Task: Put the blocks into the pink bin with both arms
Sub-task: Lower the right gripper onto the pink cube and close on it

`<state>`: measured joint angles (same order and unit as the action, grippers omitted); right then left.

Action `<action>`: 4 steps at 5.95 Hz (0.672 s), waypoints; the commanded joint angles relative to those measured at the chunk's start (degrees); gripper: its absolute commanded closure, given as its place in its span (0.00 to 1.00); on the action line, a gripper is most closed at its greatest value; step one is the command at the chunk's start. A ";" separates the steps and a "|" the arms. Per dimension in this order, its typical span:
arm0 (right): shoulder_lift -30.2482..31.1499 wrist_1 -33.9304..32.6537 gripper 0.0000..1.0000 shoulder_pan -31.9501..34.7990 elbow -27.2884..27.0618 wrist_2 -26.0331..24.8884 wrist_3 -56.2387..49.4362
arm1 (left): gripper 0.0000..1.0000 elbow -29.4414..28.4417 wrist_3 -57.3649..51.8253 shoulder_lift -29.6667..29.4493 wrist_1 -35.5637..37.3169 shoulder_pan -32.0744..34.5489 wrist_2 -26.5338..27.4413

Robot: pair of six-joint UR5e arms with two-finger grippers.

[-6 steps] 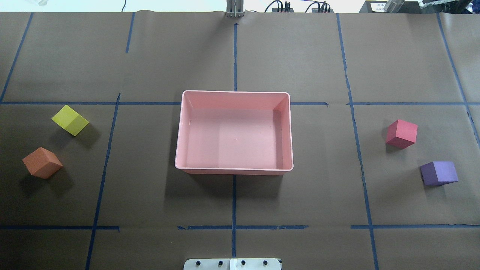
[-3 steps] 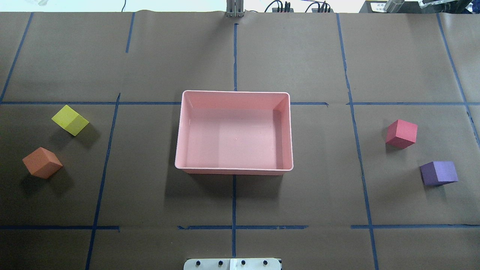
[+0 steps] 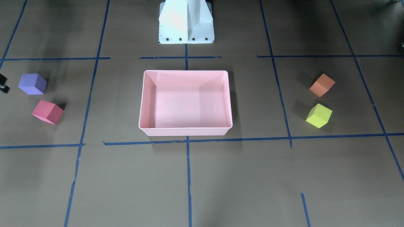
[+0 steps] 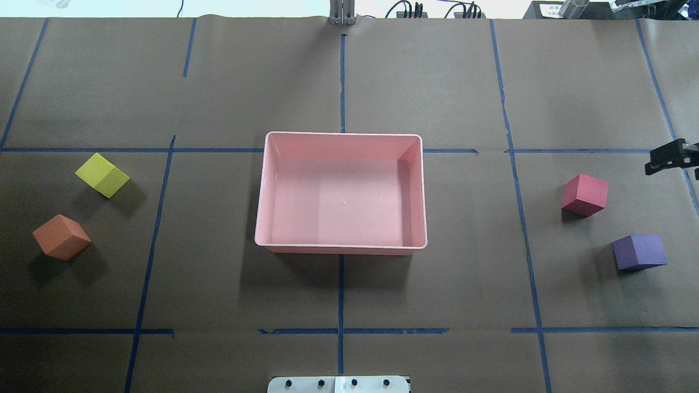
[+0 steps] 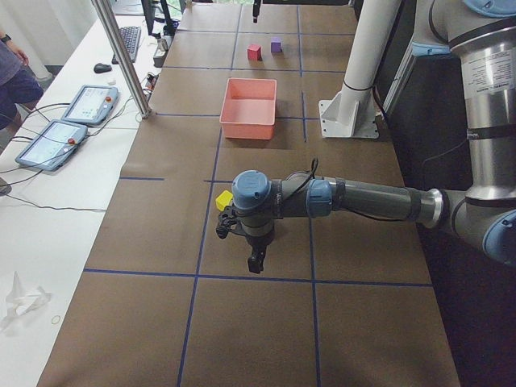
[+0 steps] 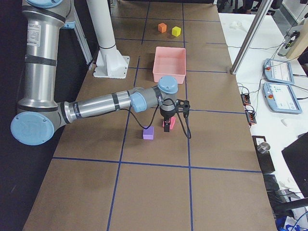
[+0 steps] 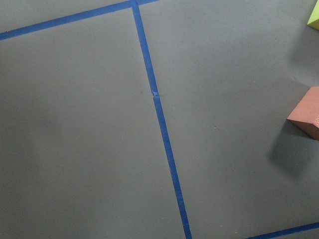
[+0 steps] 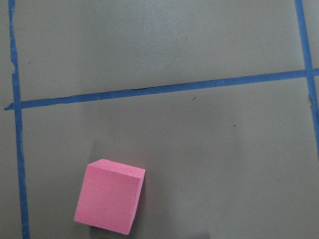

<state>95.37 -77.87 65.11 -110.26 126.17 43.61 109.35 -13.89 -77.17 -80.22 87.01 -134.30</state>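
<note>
The pink bin [image 4: 341, 134] sits empty at the table's middle, also in the front view [image 3: 186, 72]. The yellow-green block [image 4: 102, 174] and orange block [image 4: 61, 236] lie at the overhead view's left. The red-pink block [image 4: 585, 195] and purple block [image 4: 639, 252] lie at its right. My right gripper [image 4: 669, 158] pokes in at the right edge, beyond the red-pink block [image 8: 109, 195]; it is open. My left gripper [image 5: 254, 262] shows only in the exterior left view, hanging near the yellow-green block [image 5: 223, 200]; it is open.
The white pedestal base [image 3: 186, 22] stands behind the bin. Blue tape lines [image 4: 341, 295] grid the brown paper. A metal post [image 5: 121, 56] and tablets [image 5: 89, 105] stand on the side table.
A black part of my right gripper has come into the overhead view at the right edge. The four blocks and the bin have not moved.
</note>
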 commanded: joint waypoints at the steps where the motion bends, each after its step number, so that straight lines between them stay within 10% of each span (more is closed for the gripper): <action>1: -3.06 1.76 0.01 -5.67 2.40 -3.20 9.25 | 0.00 0.51 0.00 0.09 0.06 0.00 0.01; 4: -7.21 2.72 0.01 -9.73 6.79 -4.62 11.58 | 0.00 1.29 0.00 1.05 0.06 0.00 -0.08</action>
<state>89.11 -75.36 56.54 -104.82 121.96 54.85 110.13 -13.89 -76.64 -80.16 87.01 -134.32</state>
